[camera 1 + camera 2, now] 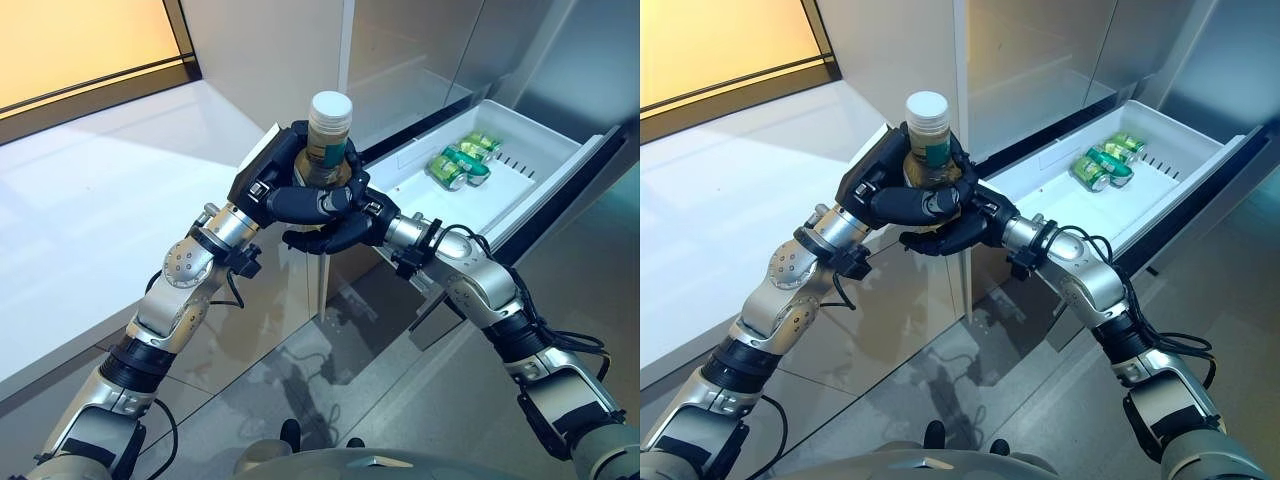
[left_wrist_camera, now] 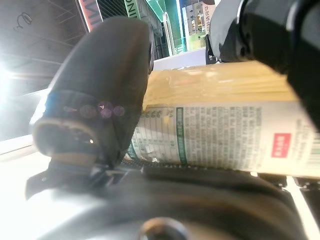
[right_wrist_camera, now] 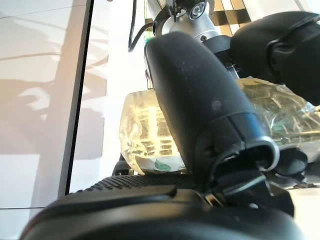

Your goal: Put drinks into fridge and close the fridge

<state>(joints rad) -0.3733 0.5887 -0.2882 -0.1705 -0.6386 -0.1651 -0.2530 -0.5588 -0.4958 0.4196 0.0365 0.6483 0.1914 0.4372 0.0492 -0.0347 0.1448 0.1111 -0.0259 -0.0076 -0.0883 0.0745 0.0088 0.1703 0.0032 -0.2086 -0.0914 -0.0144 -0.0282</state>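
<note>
A clear drink bottle [image 1: 328, 140] with a white cap, yellowish liquid and a green-white label stands upright in mid-air, in front of the fridge. My left hand [image 1: 285, 190] is curled round its middle, and the label [image 2: 225, 135] shows past its thumb. My right hand [image 1: 335, 232] cups the bottle's base [image 3: 145, 140] from below, fingers still open. The fridge drawer [image 1: 545, 150] is pulled out to the right, white inside, with green cans [image 1: 460, 162] lying at its far end.
The fridge's steel front [image 1: 420, 50] rises behind the bottle. A white counter [image 1: 90, 190] spreads on the left, with a glossy tiled floor [image 1: 400, 380] below.
</note>
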